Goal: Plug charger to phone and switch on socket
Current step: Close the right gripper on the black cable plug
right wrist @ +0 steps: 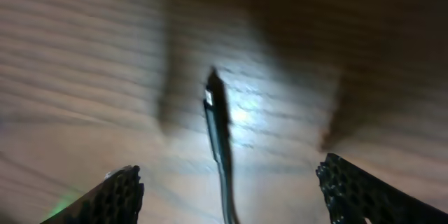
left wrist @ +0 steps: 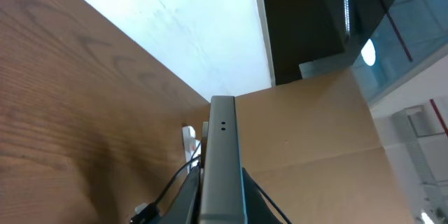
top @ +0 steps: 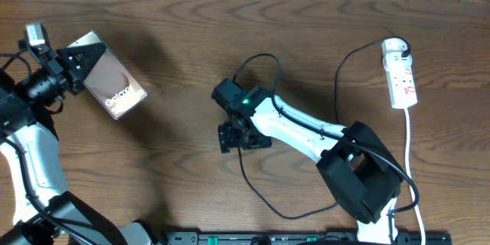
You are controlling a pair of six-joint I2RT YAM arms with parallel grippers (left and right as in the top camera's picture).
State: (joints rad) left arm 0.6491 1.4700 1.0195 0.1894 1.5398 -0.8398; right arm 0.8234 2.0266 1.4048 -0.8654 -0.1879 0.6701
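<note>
The phone (top: pixel 116 89), pale with white "Galaxy" lettering, is held off the table at the far left by my left gripper (top: pixel 76 65), which is shut on one end of it. The left wrist view shows the phone (left wrist: pixel 222 157) edge-on between the jaws. The charger (top: pixel 260 57) is a thin black cable looping across the middle of the table. Its connector tip (right wrist: pixel 213 92) lies on the wood. My right gripper (right wrist: pixel 231 196) is low over it, open, the cable running between the fingers (right wrist: pixel 119 196) untouched. The white socket (top: pixel 400 73) lies at the far right.
The socket's white cord (top: pixel 410 153) runs down the right edge of the table. The black cable sweeps in a wide loop (top: pixel 291 214) under the right arm near the front edge. A brown cardboard surface (left wrist: pixel 315 133) stands beyond the table's right end.
</note>
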